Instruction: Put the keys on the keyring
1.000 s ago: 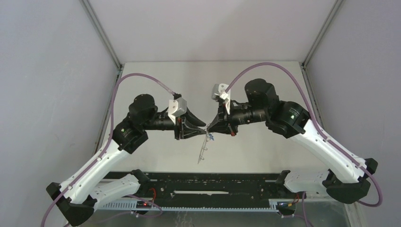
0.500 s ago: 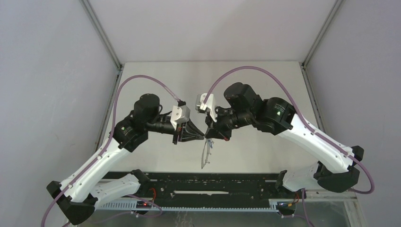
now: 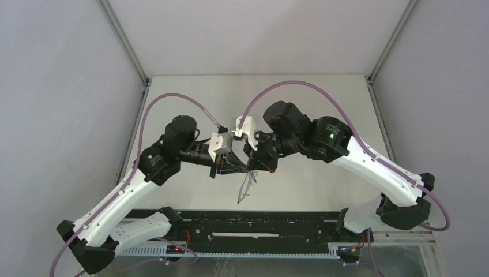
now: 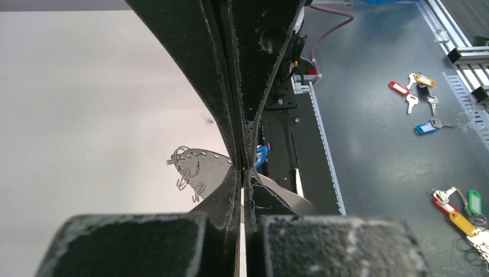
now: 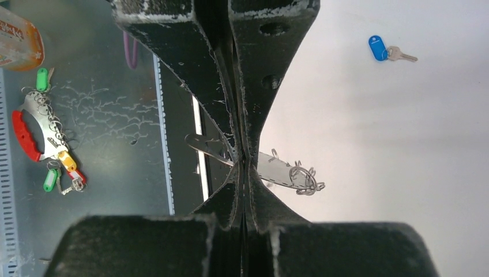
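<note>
Overhead: my left fingers [image 3: 236, 164], apart a second ago, now close tip to tip against the right fingers [image 3: 262, 160]. The keyring [image 3: 245, 187] hangs edge-on below them at centre frame.

Left wrist: both pairs look clamped on the ring's rim, with a blue-tagged key [image 4: 261, 156] just beside them. I judge it a steadying hold for threading.

Right wrist: the second key [image 5: 379, 47] lies at upper right on the counter [image 5: 375, 144], not yet threaded.

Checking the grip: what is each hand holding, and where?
Right hand pinches the keyring mid-length. Left hand is shut beside a blue tag; its hold is unclear.
</note>
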`<control>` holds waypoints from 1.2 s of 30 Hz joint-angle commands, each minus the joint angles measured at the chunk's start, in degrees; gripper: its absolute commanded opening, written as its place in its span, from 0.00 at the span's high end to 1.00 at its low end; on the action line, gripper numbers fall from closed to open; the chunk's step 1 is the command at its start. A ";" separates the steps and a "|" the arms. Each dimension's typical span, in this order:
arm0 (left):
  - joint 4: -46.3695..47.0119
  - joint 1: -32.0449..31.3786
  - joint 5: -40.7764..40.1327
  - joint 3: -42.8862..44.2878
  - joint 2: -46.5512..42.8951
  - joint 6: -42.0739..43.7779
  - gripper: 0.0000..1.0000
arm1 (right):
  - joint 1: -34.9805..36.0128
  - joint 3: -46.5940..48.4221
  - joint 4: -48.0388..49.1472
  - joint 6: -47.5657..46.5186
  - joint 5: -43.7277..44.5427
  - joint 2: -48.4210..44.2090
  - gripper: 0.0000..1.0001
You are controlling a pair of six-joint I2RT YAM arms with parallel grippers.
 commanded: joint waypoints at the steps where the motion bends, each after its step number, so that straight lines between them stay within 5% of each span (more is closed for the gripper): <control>1: -0.41 -0.29 1.38 2.71 -0.86 3.37 1.00 | 0.54 2.73 1.40 0.17 -0.09 -0.95 1.00; 3: 0.15 -0.29 1.46 2.33 -1.06 3.45 1.00 | -0.92 1.18 3.53 1.45 -1.13 -2.93 0.93; 9: 17.54 0.35 -4.87 -1.70 -3.08 -13.09 1.00 | -13.23 -15.98 25.78 13.71 -15.11 -17.46 0.42; 12: 25.44 0.54 -8.97 -2.37 -3.47 -20.15 1.00 | -19.46 -26.07 38.03 22.08 -19.59 -24.46 0.34; 25: 30.83 0.34 -15.02 -0.57 -2.78 -27.50 1.00 | -19.32 -31.69 45.58 26.14 -20.47 -25.04 0.38; 36: 31.73 0.35 -11.88 -1.01 -3.48 -27.50 1.00 | -18.23 -31.70 46.53 26.06 -17.85 -22.28 0.59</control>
